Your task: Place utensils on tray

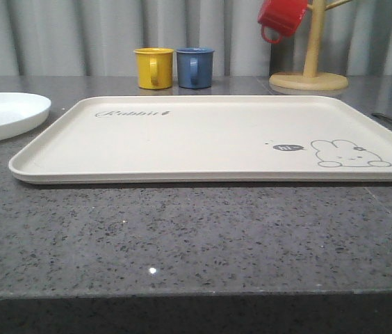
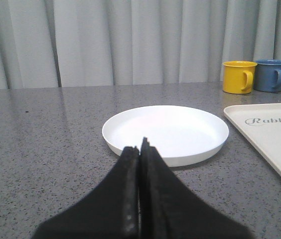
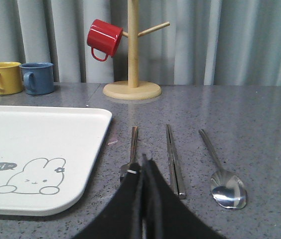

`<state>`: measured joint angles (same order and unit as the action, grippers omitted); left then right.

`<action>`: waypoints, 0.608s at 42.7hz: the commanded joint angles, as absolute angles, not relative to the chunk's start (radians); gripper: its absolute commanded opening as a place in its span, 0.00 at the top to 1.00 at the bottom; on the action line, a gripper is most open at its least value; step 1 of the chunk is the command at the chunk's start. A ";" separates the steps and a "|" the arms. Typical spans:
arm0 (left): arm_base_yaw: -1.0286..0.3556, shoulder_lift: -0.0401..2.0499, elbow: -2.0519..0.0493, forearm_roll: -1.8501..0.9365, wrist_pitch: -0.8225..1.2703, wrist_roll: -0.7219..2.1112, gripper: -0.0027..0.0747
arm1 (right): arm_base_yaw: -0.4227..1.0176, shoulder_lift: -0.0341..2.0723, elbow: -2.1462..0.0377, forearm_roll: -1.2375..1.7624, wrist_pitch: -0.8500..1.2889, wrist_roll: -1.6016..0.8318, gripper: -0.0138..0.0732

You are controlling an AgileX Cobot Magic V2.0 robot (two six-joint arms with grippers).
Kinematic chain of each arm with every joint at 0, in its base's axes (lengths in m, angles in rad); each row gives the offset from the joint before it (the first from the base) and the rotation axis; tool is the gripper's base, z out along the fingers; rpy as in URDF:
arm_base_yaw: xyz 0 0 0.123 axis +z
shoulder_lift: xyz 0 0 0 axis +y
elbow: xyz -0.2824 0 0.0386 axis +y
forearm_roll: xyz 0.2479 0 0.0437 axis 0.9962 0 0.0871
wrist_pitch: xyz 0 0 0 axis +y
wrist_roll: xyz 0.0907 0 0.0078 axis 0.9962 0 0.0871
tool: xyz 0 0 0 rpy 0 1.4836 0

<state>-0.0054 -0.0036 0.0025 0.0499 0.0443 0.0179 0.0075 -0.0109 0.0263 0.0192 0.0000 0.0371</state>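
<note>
Tray (image 1: 203,139) sat empty mid-desk (image 1: 196,243); nothing loaded yet, so first pick was the step in hand.

Left tool (image 2: 141,149) was pressed together, holding nothing, nose pointing at the plate (image 2: 165,132), which lay just beside the tray's left edge. Right tool (image 3: 143,167) was likewise pressed together, empty, nearest the fork (image 3: 131,149).

To do it well, I'd judge: spread fingers first, come down across the fork handle, not along it; flat metal on stone prob. slips, so pinch low & square. Plate needs a rim grip.

Right wrist view showed fork, chopsticks (image 3: 174,162) & spoon (image 3: 222,174) laid parallel beside the tray's right edge; front view barely caught them. Left wrist view gave the whole plate, which the front view cropped.
</note>
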 commanded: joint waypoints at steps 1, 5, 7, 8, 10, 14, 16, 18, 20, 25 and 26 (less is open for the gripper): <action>-0.003 -0.025 0.009 0.051 -0.034 0.007 0.99 | 0.005 -0.028 0.022 0.013 -0.078 0.035 0.92; -0.003 -0.025 0.009 0.051 -0.034 0.007 0.99 | 0.005 -0.028 0.022 0.013 -0.078 0.035 0.92; -0.003 -0.025 0.009 0.051 -0.034 0.007 0.99 | 0.005 -0.028 0.022 0.013 -0.078 0.035 0.92; -0.003 -0.025 0.009 0.051 -0.034 0.007 0.99 | 0.005 -0.028 0.022 0.013 -0.078 0.035 0.92; -0.003 -0.025 0.009 0.051 -0.034 0.007 0.99 | 0.005 -0.028 0.022 0.013 -0.078 0.035 0.92; -0.003 -0.025 0.009 0.051 -0.034 0.007 0.99 | 0.005 -0.028 0.022 0.013 -0.078 0.035 0.92; -0.003 -0.025 0.009 0.051 -0.034 0.007 0.99 | 0.005 -0.028 0.022 0.013 -0.078 0.035 0.92; -0.003 -0.025 0.009 0.051 -0.034 0.007 0.99 | 0.005 -0.028 0.022 0.013 -0.078 0.035 0.92; -0.003 -0.025 0.009 0.051 -0.034 0.007 0.99 | 0.005 -0.028 0.022 0.013 -0.078 0.035 0.92; -0.003 -0.025 0.009 0.051 -0.064 0.007 0.99 | 0.005 -0.028 0.022 0.013 -0.082 0.035 0.92; -0.003 -0.025 0.009 0.051 -0.064 0.007 0.99 | 0.005 -0.028 0.022 0.013 -0.085 0.035 0.92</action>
